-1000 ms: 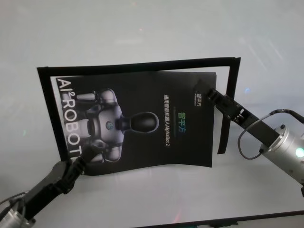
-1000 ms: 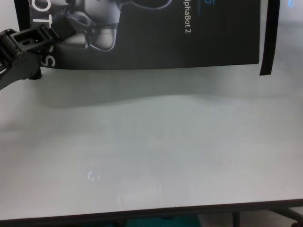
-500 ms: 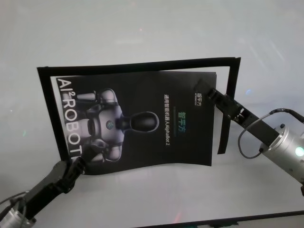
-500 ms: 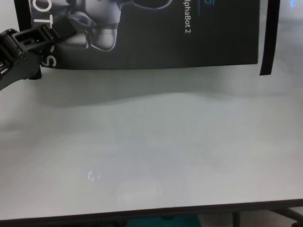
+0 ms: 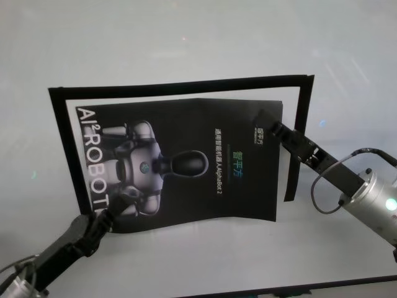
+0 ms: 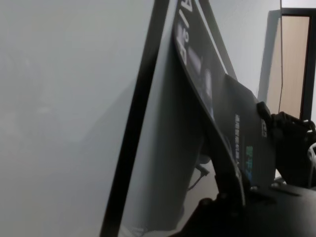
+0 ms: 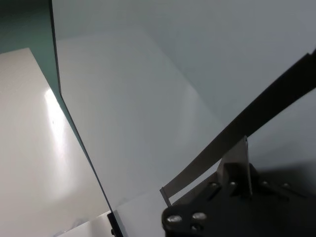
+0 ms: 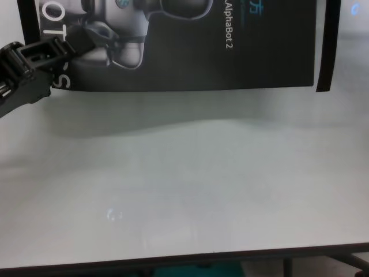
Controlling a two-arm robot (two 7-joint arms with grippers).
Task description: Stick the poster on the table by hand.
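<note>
The poster (image 5: 186, 164) reads "AI²ROBOT" in big white letters down its edge, with "AlphaBot 2" mid-sheet.

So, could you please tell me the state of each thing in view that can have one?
poster: lifted off the table, gripped at two corners, bowed.
left gripper: shut on the poster's near left corner.
right gripper: shut on the poster's far right corner.
tape frame: flat on the table, three sides.
</note>
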